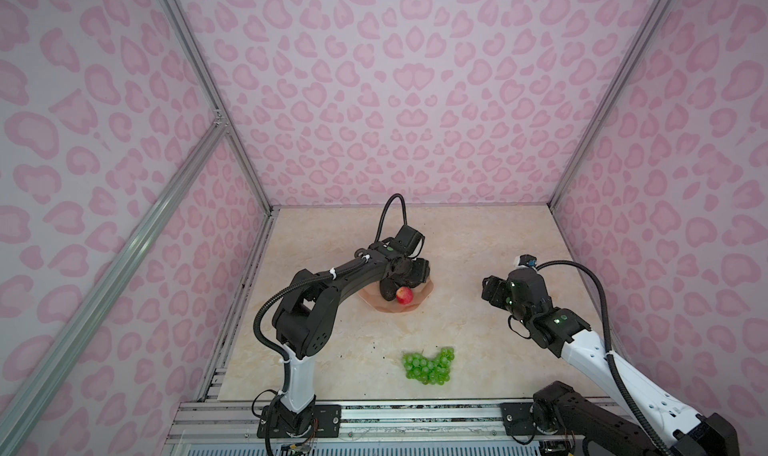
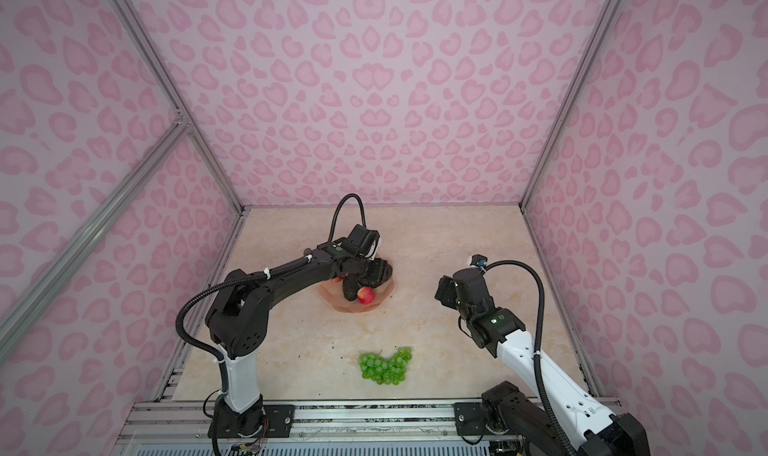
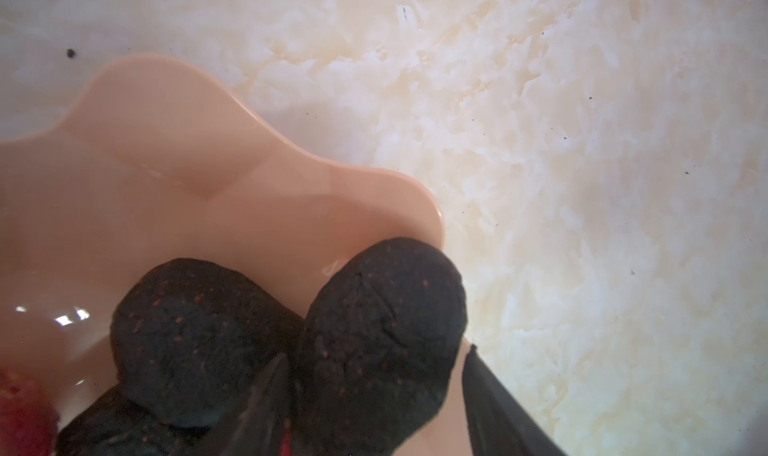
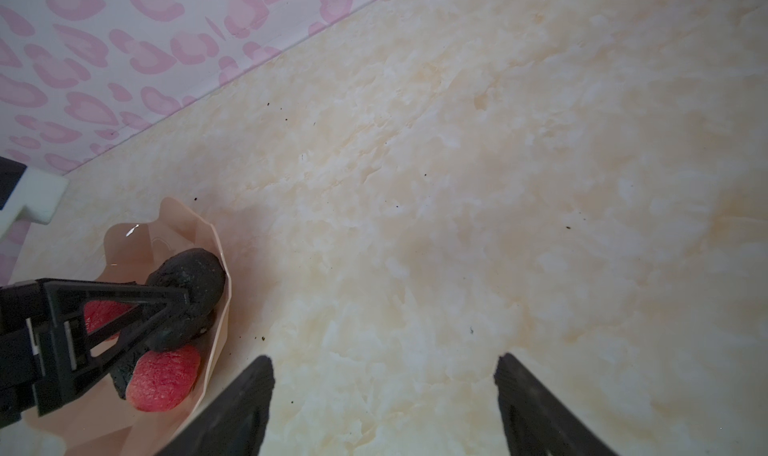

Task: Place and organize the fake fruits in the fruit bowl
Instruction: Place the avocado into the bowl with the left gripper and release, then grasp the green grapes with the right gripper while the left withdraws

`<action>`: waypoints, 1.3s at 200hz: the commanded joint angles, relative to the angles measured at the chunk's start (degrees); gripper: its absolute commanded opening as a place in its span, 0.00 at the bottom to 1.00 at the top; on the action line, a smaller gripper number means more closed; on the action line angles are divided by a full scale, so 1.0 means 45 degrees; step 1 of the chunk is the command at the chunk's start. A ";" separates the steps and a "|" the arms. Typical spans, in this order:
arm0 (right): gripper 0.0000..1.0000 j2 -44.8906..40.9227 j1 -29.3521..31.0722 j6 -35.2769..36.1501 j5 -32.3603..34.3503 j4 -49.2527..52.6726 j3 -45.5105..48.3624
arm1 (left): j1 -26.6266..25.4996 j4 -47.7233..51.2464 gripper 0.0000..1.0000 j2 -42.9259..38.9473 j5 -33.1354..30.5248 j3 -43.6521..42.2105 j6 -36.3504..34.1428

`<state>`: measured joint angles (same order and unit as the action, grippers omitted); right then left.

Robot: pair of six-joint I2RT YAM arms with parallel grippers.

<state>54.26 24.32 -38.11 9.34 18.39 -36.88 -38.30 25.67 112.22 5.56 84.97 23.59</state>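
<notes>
Three black-brown rough oval avocados (image 3: pixel 199 329), two small red apple-like fruits (image 4: pixel 162 379) lie in shallow peach-pink scalloped bowl (image 1: pixel 388 308). Left gripper (image 3: pixel 376 352) straddles one avocado, jaws parted (gap on one side). Glossy green grape bunch (image 1: pixel 428 364) on cream marble-look table (image 1: pixel 332 350), nearer front. Right gripper (image 4: pixel 386 391) spread wide, empty.

Both top views look down from high above the silver aluminium front rail (image 1: pixel 415 410), facing the pink heart-patterned back wall (image 1: pixel 415 80), far enough off to hold the whole cream marble-look desk (image 1: pixel 457 233). The left wrist camera sits very close over the scalloped peach-pink glossy bowl (image 3: pixel 166 163). The right wrist camera looks slantwise across the desk from farther off, catching that same bowl at its edge.
</notes>
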 commanded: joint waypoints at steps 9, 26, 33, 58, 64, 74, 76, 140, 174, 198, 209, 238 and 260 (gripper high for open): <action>0.84 0.0144 0.0027 0.0881 -0.0764 -0.0021 0.0007 | 0.0053 -0.0113 0.69 -0.0492 -0.0362 -0.0006 0.0167; 0.83 0.0311 0.0054 0.1256 -0.1360 -0.0060 -0.0004 | 0.0103 -0.0210 0.69 -0.0759 -0.0509 -0.0049 0.0239; 0.83 0.0385 0.0117 0.1484 -0.1557 -0.0058 -0.0017 | 0.0151 -0.0343 0.69 -0.0943 -0.0551 -0.0134 0.0297; 0.82 0.0818 0.1030 0.2692 -0.2185 0.0107 -0.0282 | 0.0475 -0.1213 0.69 -0.2171 -0.0809 -0.0705 0.0507; 0.82 0.0921 0.1428 0.3048 -0.2240 0.0153 -0.0361 | 0.0599 -0.1474 0.69 -0.2589 -0.0972 -0.0910 0.0501; 0.82 0.1087 0.2438 0.3668 -0.2257 0.0189 -0.0481 | 0.0845 -0.1948 0.70 -0.3334 -0.1261 -0.1293 0.0424; 0.82 0.1126 0.2656 0.3782 -0.2224 0.0200 -0.0506 | 0.0892 -0.2056 0.70 -0.3561 -0.1325 -0.1379 0.0412; 0.85 0.3020 0.7507 0.5642 -0.3805 -0.0832 -0.0340 | 0.3037 -0.5157 0.83 -1.0014 -0.2261 -0.6205 -0.0302; 0.85 0.4217 0.8532 0.5851 -0.4470 -0.0456 -0.0418 | 0.4208 -0.4649 0.87 -1.2045 -0.2317 -0.7567 -0.0032; 0.85 0.5115 0.9169 0.5805 -0.4328 -0.0412 -0.0446 | 0.4726 -0.4370 0.88 -1.2809 -0.2138 -0.8159 0.0164; 0.84 0.5523 0.9329 0.5732 -0.4355 -0.0583 -0.0370 | 0.4870 -0.4285 0.88 -1.2983 -0.2100 -0.8313 0.0239; 0.78 0.6482 0.9577 0.5603 -0.4057 -0.0873 -0.0405 | 0.5084 -0.4034 0.88 -1.3231 -0.2021 -0.8336 0.0232; 0.66 0.6980 0.9577 0.5530 -0.3816 -0.1161 -0.0521 | 0.5228 -0.3949 0.88 -1.3315 -0.2056 -0.8278 0.0130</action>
<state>83.88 67.29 -12.67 -8.99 14.85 -38.79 -15.29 7.60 52.90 -4.19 47.64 24.14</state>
